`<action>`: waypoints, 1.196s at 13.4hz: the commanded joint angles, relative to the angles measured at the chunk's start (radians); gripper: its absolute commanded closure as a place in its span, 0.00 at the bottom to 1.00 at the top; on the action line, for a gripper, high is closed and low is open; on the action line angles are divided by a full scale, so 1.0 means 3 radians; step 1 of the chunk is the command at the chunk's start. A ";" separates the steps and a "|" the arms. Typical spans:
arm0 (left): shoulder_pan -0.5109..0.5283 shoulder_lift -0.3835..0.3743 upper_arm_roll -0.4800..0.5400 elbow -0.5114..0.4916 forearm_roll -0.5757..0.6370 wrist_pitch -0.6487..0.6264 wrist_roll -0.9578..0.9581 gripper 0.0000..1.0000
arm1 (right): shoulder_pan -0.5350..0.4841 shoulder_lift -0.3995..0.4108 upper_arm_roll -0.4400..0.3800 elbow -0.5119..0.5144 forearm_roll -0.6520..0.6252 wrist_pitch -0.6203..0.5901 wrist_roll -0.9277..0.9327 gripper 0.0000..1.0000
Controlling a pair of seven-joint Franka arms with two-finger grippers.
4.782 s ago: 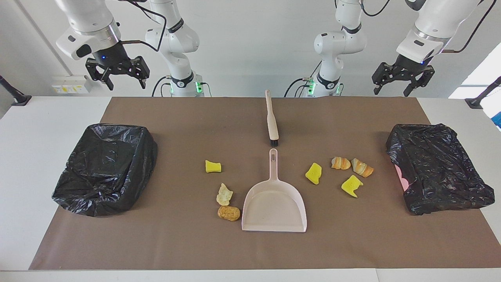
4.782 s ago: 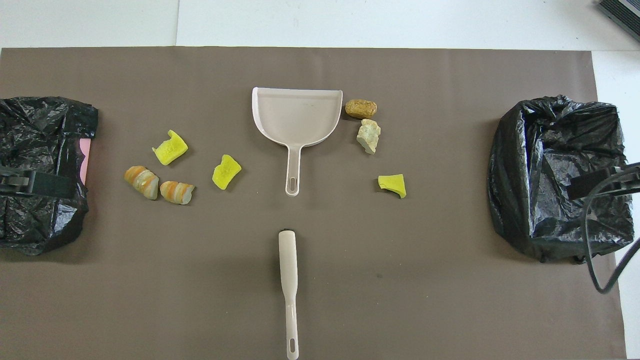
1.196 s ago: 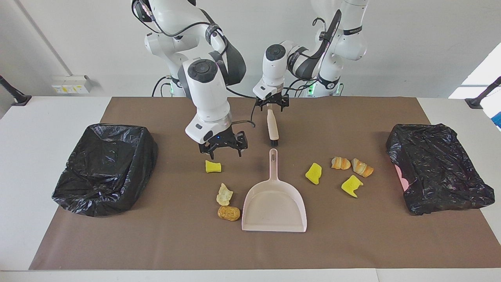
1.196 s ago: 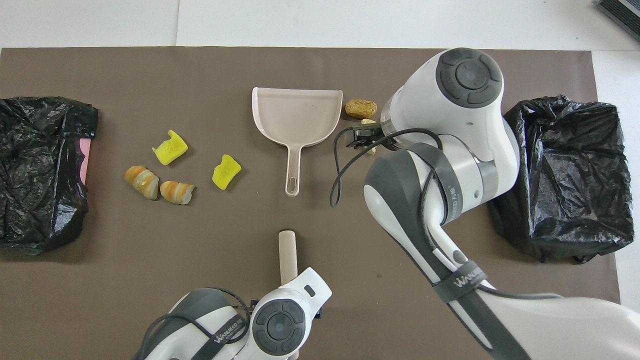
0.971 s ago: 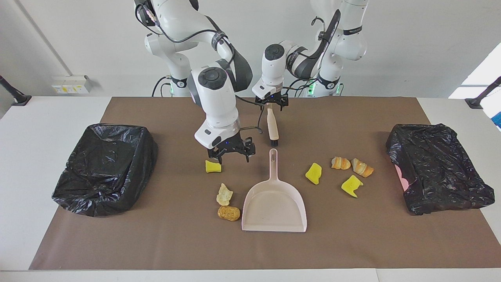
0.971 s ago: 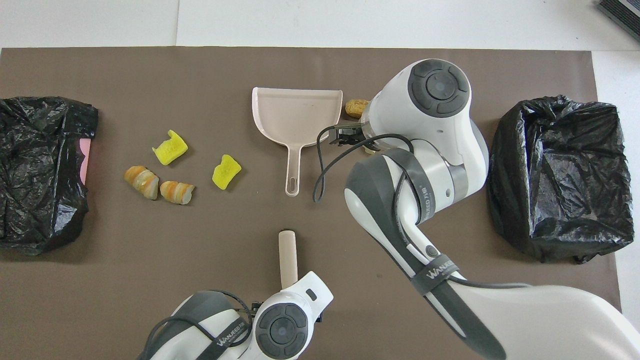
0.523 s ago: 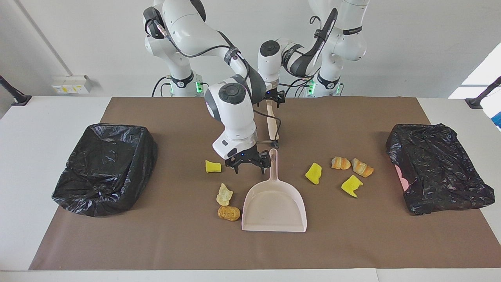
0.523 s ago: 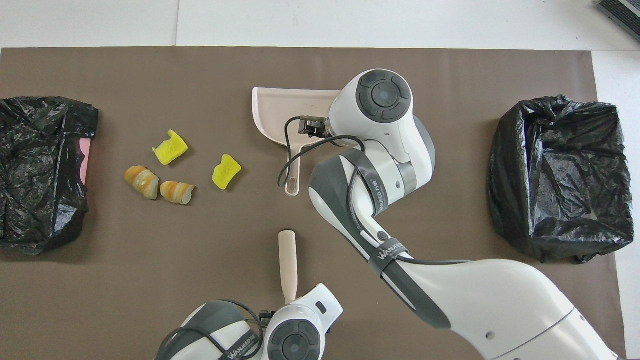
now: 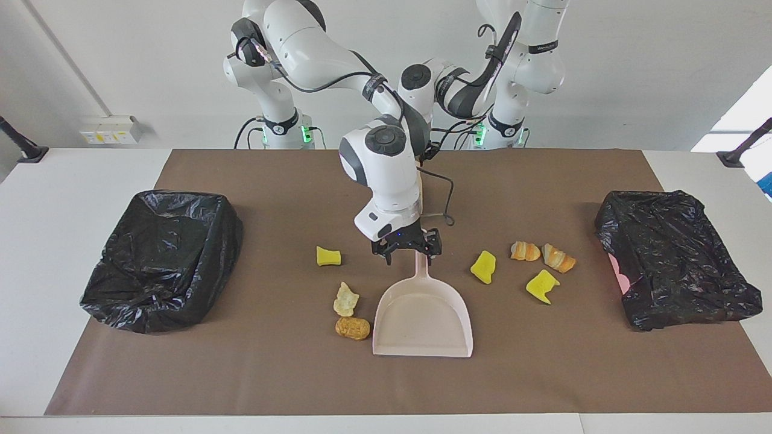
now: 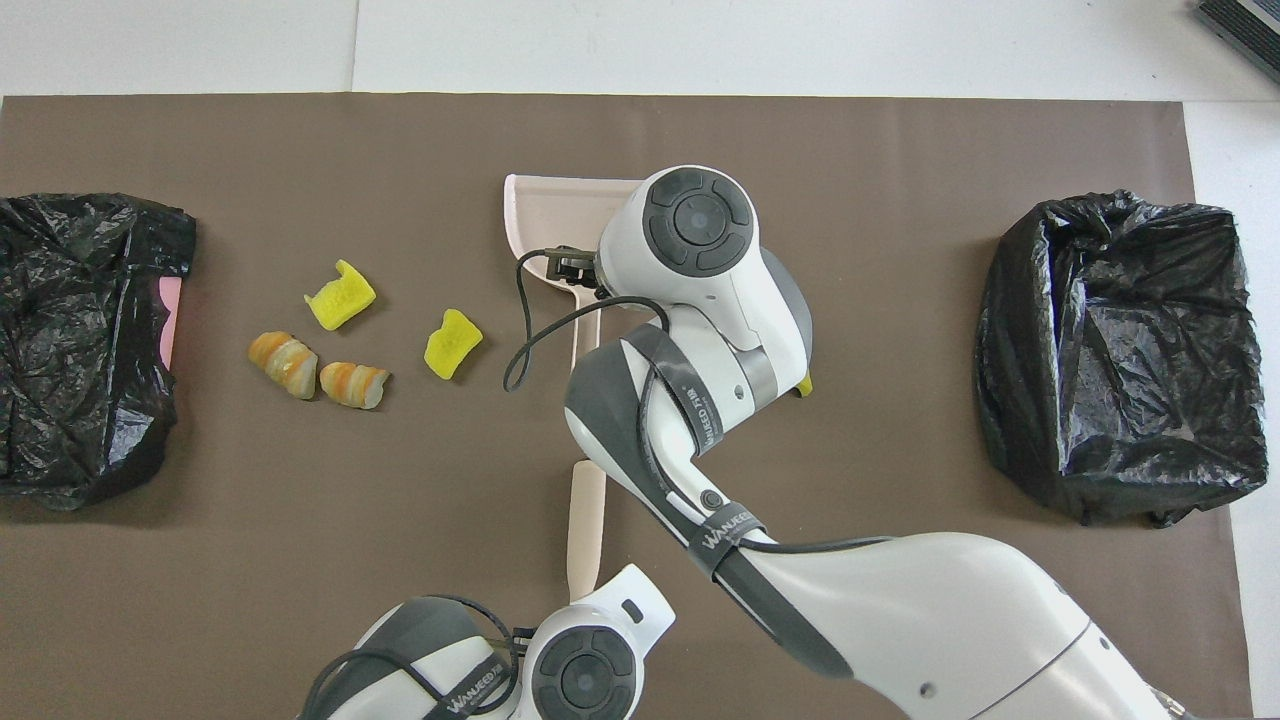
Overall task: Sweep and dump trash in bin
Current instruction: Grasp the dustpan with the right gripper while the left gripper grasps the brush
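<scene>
1. Right pincer (image 9: 409, 248): fingers spread wide astride the dustpan (image 9: 422, 313) handle.
2. Left pincer: hidden by the right arm, closed; brush (image 10: 586, 528) beneath.
3. Trash (image 9: 484, 266): scattered on either side of the right pincer.

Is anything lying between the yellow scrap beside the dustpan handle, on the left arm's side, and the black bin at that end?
Yes. Between that yellow scrap and the bin lie a pastry lump, another pastry lump and a second yellow scrap; nothing else.
</scene>
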 commanded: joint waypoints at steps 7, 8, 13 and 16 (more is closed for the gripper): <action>0.0656 -0.0445 0.0038 0.0064 -0.0063 -0.0935 0.0633 1.00 | 0.0008 0.0045 0.0010 -0.0037 -0.0088 0.0178 0.0151 0.00; 0.0789 -0.0501 0.0038 0.0069 -0.0058 -0.1052 0.0704 1.00 | 0.0008 0.0045 0.0010 -0.0052 -0.0088 0.0183 0.0151 0.00; 0.1560 -0.0782 0.0053 0.0145 -0.0048 -0.1401 0.1246 1.00 | 0.0039 0.0040 0.0010 -0.0072 -0.0195 0.0091 0.0110 0.00; 0.2051 -0.0737 0.0053 0.0238 0.0008 -0.1345 0.1410 1.00 | 0.0166 0.0101 0.0010 -0.0072 -0.0257 0.0039 0.0130 0.00</action>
